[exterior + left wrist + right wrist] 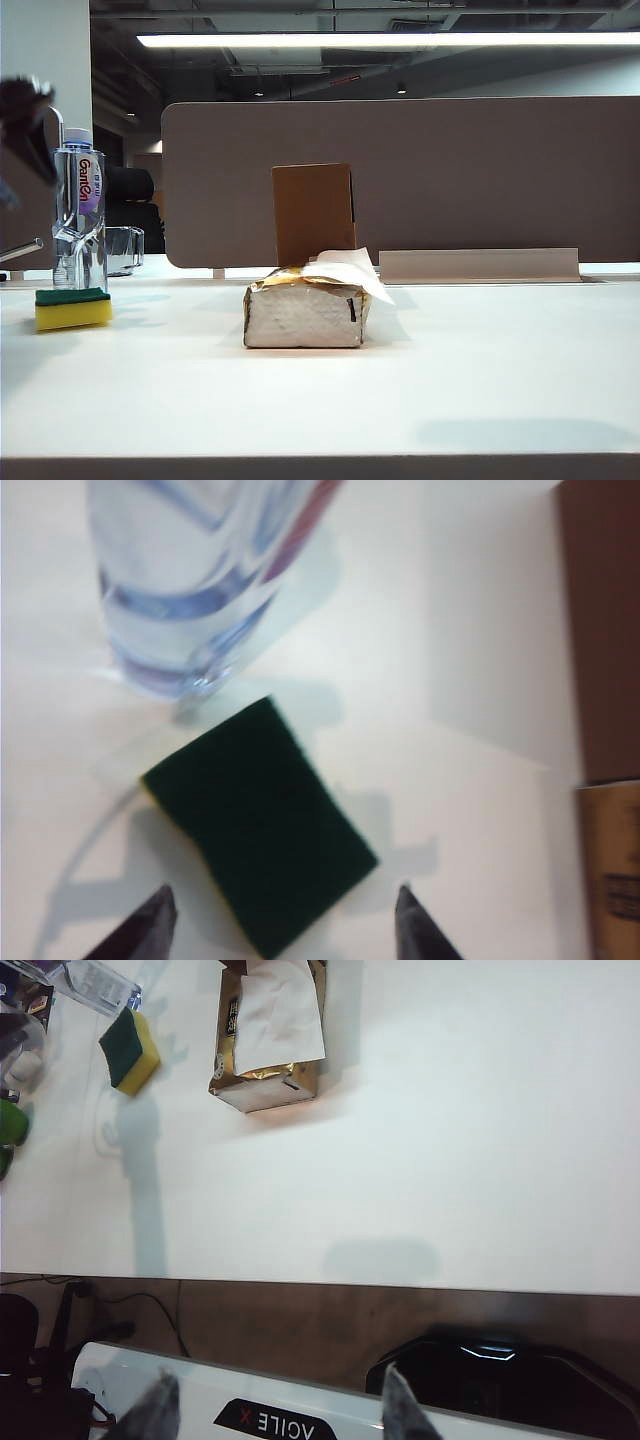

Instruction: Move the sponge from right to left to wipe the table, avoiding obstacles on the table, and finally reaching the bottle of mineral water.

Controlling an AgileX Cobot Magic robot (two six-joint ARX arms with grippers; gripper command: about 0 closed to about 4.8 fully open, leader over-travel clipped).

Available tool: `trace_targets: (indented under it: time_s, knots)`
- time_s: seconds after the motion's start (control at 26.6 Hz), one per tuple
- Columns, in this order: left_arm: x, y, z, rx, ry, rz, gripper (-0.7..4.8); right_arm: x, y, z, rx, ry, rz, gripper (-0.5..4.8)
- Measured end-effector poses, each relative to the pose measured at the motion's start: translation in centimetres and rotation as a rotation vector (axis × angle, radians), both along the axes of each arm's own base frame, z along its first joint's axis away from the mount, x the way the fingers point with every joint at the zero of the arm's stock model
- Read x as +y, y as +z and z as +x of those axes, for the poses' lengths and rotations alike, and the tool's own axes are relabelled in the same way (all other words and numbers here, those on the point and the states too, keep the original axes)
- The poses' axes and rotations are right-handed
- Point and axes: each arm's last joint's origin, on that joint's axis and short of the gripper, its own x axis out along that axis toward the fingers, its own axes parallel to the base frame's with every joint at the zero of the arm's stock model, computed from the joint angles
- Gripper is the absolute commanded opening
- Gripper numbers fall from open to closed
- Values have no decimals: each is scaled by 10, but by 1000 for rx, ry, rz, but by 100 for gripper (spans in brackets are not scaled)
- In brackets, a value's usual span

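Tissue pack (306, 314) sits center-frame on the white surface (480, 370) w/ cardboard box (313, 213) behind; sponge (73, 309) lies far left, just in front of water bottle (79, 210), beneath the left end effector (282, 928), jaws apart, holding nothing; right end effector (272, 1412) open over the near edge.

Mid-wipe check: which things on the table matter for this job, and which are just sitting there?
Job: sponge beside the GanTen water bottle; obstacles, the tissue pack and cardboard box; white table; left end effector, open above the sponge.

Lying about: glass cup; right end effector, open off the table's front edge.
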Motion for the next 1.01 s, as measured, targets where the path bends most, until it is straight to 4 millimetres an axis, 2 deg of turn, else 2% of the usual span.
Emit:
trace_targets:
  time_s: [0.19, 0.3, 0.38, 0.64, 1.01]
  knots:
    - [-9, 37, -23, -105, -41, -15, 280, 0, 2, -1, -37, 0, -2, 261]
    - [-18, 71, -52, -202, -74, -17, 280, 0, 3, -4, -66, 0, -6, 261]
    - [-20, 85, -65, -249, -83, -15, 280, 0, 3, -5, -79, 2, -10, 261]
    - [-35, 125, -121, -374, -122, -3, 280, -2, 7, -5, -179, -30, -104, 261]
    - [-46, 162, -194, -581, -181, 1, 279, -4, 13, -3, -285, -82, -198, 261]
